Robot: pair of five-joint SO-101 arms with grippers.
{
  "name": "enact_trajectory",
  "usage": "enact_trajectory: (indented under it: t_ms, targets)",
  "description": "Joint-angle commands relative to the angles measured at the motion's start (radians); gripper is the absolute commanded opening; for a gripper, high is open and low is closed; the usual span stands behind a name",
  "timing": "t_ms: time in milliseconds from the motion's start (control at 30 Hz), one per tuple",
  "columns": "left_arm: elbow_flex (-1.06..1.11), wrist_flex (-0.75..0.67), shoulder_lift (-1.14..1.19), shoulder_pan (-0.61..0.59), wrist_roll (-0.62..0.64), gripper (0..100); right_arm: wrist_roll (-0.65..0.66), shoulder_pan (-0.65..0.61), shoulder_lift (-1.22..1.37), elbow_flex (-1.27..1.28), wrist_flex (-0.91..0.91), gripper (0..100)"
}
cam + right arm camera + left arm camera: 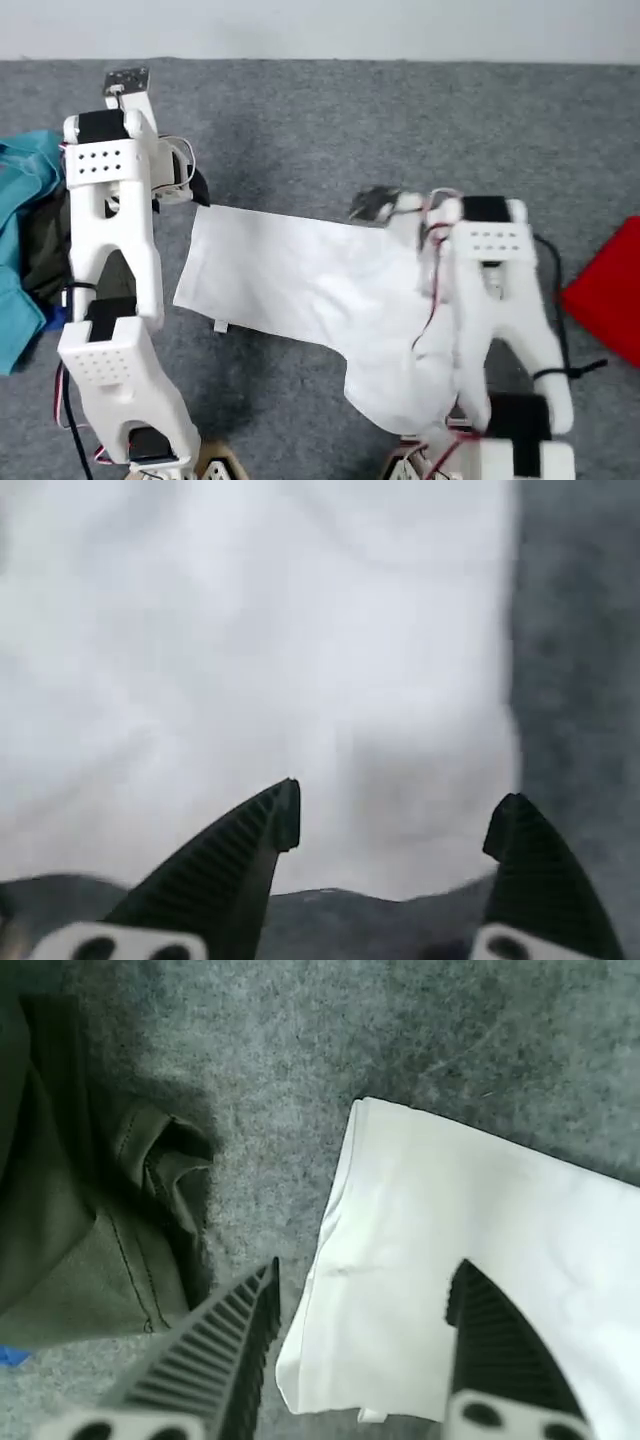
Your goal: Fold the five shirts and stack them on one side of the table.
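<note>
High view: white shirt (290,275) spread on desk (350,120) between both arms, partly under the right arm. Teal shirt (20,180) and olive shirt (70,1240) heaped at left edge, red shirt (610,290) at right edge. Left jaws open over white shirt's corner, beside olive shirt. Right jaws open above white shirt, near its edge.

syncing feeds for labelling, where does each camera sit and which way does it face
High view: fixed overhead, looking down on the grey felt-covered table and spread white cloth shirt; shows the left arm and right arm.
Left wrist view: on the left wrist, facing down past the open left gripper at the white shirt's edge and a crumpled olive-green shirt.
Right wrist view: on the right wrist, facing down past the open right gripper onto the white shirt.
Shared: all three show the white shirt.
</note>
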Motion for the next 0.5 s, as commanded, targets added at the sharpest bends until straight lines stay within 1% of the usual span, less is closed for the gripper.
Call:
enact_trajectory:
  t_ms: [0, 100, 367, 467]
  targets:
    - [0.048, 0.031, -0.103, 0.026, 0.002, 24, -0.009, 0.099, 0.101, -0.121, -0.165, 31.8]
    - [0.114, 0.031, -0.137, 0.041, 0.002, 24, -0.012, 0.124, 0.222, -0.238, -0.213, 32.1]
    - [0.189, 0.031, -0.229, 0.052, 0.0, 24, -0.012, 0.162, 0.547, -0.503, -0.205, 32.1]
    - [0.216, 0.031, -0.264, 0.052, 0.0, 24, -0.009, 0.177, 0.615, -0.56, -0.127, 32.1]
